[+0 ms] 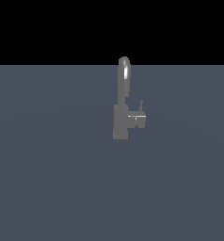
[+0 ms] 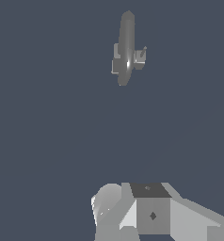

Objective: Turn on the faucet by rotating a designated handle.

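Close under the wrist camera sits part of the robot's own pale grey body, and no fingers show, so whether they stand apart or together I cannot tell; the gripper touches nothing visible. Well off from it, the faucet (image 1: pixel 121 120) stands alone on the flat grey floor, well short of its far edge. Its handle (image 1: pixel 138 116) juts from the exterior view's right side, lever pin upright, so I'd judge it unturned and the approach hardly begun.
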Motion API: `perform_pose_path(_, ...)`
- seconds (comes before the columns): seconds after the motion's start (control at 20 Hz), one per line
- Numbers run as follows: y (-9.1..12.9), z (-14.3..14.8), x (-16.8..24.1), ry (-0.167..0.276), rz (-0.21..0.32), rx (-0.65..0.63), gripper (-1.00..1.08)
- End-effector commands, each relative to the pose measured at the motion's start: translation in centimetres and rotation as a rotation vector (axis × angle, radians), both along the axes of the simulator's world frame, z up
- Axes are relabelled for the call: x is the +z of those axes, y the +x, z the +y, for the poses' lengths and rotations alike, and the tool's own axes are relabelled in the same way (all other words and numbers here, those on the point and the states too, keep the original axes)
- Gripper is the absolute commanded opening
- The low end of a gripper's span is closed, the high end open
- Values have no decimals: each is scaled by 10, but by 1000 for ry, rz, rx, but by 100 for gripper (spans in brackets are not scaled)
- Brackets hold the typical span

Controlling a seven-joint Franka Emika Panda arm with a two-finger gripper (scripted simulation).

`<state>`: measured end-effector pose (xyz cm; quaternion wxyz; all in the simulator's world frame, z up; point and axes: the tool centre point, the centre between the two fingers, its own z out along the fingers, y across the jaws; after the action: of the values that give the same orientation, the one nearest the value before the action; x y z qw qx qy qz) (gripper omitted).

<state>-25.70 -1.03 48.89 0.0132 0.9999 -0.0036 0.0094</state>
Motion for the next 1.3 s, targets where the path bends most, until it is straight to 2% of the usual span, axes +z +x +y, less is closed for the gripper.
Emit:
perform_pose_path(0.0,0,0,0,0,0,0,-100)
perform_pose_path(0.3,5,0,0,11,10,-11,-100)
perform_pose_path(0.6,20,0,-2,44,42,-45,-100)
perform_pose_path(0.9,45,-1,-5,100,96,-103,-100)
perform_pose_path(1.25,84,-6,-13,190,183,-194,-100)
